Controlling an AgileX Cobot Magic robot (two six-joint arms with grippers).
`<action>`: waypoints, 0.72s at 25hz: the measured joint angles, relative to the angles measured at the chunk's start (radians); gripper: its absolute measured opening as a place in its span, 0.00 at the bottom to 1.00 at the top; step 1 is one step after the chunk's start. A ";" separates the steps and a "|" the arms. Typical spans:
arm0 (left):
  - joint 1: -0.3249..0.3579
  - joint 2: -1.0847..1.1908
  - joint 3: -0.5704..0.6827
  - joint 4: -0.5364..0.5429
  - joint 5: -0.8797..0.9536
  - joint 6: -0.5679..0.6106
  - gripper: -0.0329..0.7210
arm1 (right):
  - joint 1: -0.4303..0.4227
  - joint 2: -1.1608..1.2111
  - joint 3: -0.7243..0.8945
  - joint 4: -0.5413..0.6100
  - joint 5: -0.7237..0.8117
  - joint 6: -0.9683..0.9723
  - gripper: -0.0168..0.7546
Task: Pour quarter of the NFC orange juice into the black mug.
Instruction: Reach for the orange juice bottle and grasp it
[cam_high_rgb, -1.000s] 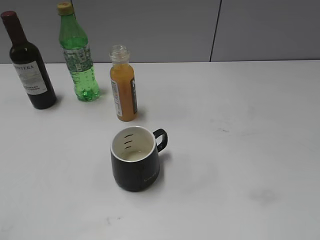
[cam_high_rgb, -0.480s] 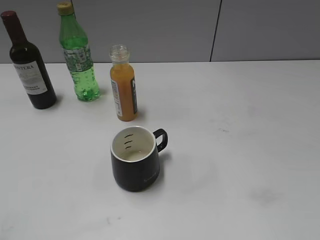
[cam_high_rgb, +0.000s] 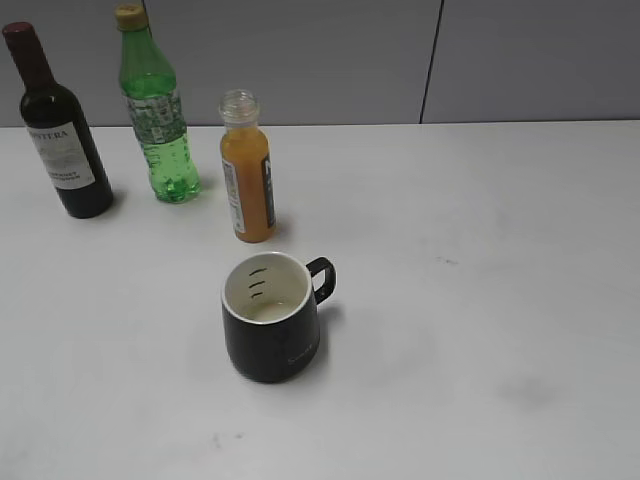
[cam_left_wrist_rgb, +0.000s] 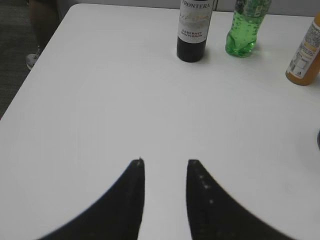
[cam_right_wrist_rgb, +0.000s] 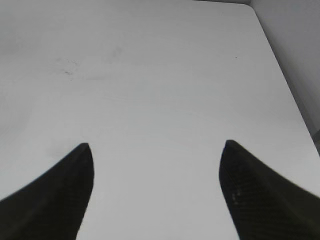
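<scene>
The uncapped juice bottle stands upright just behind the black mug, ready for pouring. Both grippers hold nothing: the left gripper narrowly parted, the right gripper spread wide, over bare table.

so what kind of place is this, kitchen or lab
Probably a lab or office test bench, not a kitchen: a bare white table, plain grey partition panels behind it, and only a few staged drinks and a black mug.
</scene>
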 joint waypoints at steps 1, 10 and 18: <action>0.000 0.000 0.000 0.000 0.000 0.000 0.35 | -0.005 0.000 0.000 0.000 0.000 0.000 0.79; 0.000 0.000 0.000 0.000 0.000 0.000 0.35 | -0.008 0.000 0.000 0.000 0.001 0.000 0.79; 0.000 0.000 0.000 0.000 0.000 0.000 0.35 | -0.008 0.000 0.000 0.001 0.001 0.000 0.79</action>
